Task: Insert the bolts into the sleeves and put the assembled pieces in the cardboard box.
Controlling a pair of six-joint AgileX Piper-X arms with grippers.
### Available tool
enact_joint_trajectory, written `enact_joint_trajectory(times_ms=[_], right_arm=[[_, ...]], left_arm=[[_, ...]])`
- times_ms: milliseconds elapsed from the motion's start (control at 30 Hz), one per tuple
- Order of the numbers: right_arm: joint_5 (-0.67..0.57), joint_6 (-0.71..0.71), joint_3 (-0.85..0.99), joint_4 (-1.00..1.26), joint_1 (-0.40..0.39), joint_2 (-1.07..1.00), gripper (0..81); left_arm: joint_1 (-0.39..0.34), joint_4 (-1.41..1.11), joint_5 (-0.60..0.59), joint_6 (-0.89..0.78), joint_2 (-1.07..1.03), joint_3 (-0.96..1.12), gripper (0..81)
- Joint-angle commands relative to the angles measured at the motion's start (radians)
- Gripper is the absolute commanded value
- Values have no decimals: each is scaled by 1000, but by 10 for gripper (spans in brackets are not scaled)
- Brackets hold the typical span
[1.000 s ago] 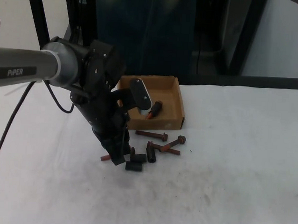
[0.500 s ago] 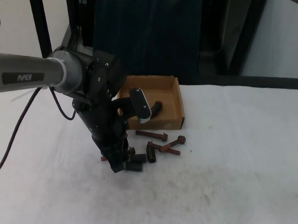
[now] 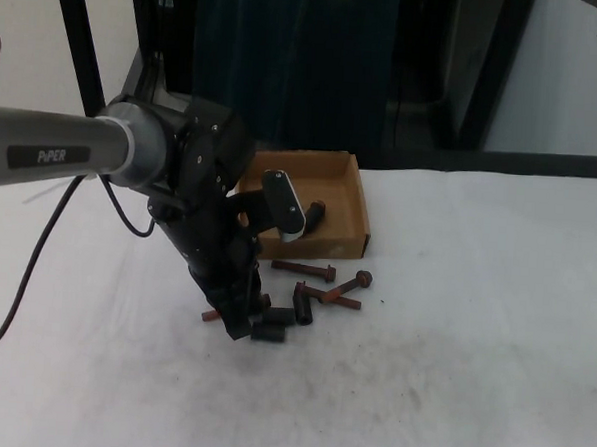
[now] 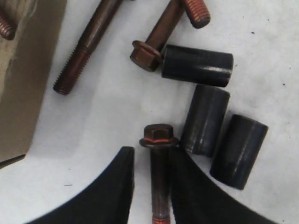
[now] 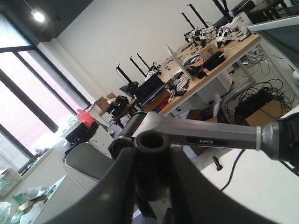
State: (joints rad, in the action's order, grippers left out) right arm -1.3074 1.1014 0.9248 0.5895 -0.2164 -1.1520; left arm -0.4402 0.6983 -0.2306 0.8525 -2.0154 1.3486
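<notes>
Left wrist view shows the left gripper [image 4: 150,156], fingers apart, astride a bolt [image 4: 160,184] lying on the bench [image 4: 105,109] beside loose sleeves [image 4: 205,119]. Closing squarely on its shank seems best. The right gripper [image 5: 150,156] clamps a sleeve [image 5: 152,142].

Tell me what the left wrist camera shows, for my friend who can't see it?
The left arm's open jaws sit either side of a rusty bolt on the white bench, its hex head pointing away from them. Three black sleeves lie close beside it, other bolts lie beyond, and the cardboard box's edge shows.
</notes>
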Motion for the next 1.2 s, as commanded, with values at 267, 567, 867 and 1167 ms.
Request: enact_joint_trajectory(times_ms=[267, 567, 867, 1167], right_arm=[[-7, -9, 3, 5, -2, 11, 2], [-7, -9, 3, 5, -2, 11, 2], [-7, -9, 3, 5, -2, 11, 2], [2, -9, 3, 5, -1, 11, 2]], left_arm=[[0, 2, 3, 1, -36, 6, 263], [0, -2, 5, -22, -36, 6, 211], [0, 4, 5, -22, -36, 6, 8], [0, 17, 5, -46, -6, 6, 8]])
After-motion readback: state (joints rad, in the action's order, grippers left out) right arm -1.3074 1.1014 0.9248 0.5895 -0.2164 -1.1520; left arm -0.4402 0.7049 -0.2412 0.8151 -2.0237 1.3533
